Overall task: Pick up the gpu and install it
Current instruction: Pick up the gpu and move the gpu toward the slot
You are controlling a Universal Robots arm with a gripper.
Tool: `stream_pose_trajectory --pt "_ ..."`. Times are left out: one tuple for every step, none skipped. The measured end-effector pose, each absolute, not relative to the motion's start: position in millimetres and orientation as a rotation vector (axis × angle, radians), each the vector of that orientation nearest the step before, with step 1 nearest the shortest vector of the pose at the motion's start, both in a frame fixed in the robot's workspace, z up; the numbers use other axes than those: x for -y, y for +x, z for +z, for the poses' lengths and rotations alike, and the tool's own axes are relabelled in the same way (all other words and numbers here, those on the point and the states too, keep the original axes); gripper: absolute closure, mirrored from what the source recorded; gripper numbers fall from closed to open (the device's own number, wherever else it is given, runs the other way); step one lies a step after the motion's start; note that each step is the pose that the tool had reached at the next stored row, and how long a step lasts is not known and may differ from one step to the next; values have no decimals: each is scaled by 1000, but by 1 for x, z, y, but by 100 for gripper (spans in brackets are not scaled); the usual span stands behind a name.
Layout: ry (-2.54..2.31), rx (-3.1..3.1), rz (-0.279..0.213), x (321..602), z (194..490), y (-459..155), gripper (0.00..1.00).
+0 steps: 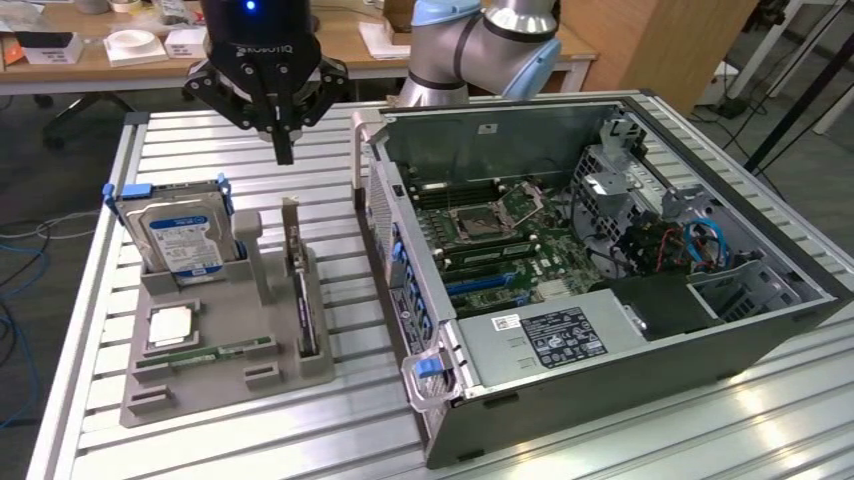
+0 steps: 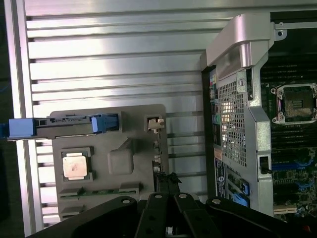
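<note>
**A:** Reading the exterior view from its left, what sits on the tray [image 1: 200,392]?

**B:** The drive [image 1: 180,235] stands upright at the tray's upper left. A chip [image 1: 171,325] and a memory stick [image 1: 220,352] lie lower in the frame. The gpu [image 1: 303,290] stands on edge in a slot along the tray's right side, left of centre.

**A:** And the gripper [image 1: 283,152]?

**B:** It hangs upper left of centre, just above the gpu's bracket end and apart from it. It is pressed together and pinching nothing.

**A:** Which step is this, then?

**B:** The pick-up, I'd judge: an approach, with no grasp made. In the right half of the frame the case [image 1: 747,330] lies open with its board [image 1: 501,240] exposed.

**A:** What does the grasp call for?

**B:** Probably jaws spread and lined up across that thin top edge. They should come down straight so the card isn't tipped in its slot.
</note>
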State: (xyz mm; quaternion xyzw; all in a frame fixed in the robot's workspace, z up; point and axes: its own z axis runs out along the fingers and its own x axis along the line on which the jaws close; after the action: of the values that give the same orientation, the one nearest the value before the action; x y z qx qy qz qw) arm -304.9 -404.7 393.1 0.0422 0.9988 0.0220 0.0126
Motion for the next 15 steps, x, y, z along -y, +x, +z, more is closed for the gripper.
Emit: stream_pose_trajectory --pt "132 -3113 69 405 393 -305 89" --pt "132 -3113 69 405 393 -305 89" --pt "132 -3113 69 405 393 -305 89" --pt "132 -3113 69 405 393 -305 89" --pt "132 -3113 69 405 393 -305 89" --pt "132 -3113 69 405 393 -305 89" --pt "132 -3113 69 405 393 -305 89" --pt "132 -3113 69 405 393 -305 89" --pt "132 -3113 69 405 393 -305 89" --pt "132 -3113 69 405 393 -305 89" --pt "132 -3113 69 405 393 -305 83" --pt "132 -3113 69 405 393 -305 83" --pt "132 -3113 69 405 393 -305 77" --pt "132 -3113 69 405 393 -305 77" --pt "132 -3113 69 405 393 -305 71"
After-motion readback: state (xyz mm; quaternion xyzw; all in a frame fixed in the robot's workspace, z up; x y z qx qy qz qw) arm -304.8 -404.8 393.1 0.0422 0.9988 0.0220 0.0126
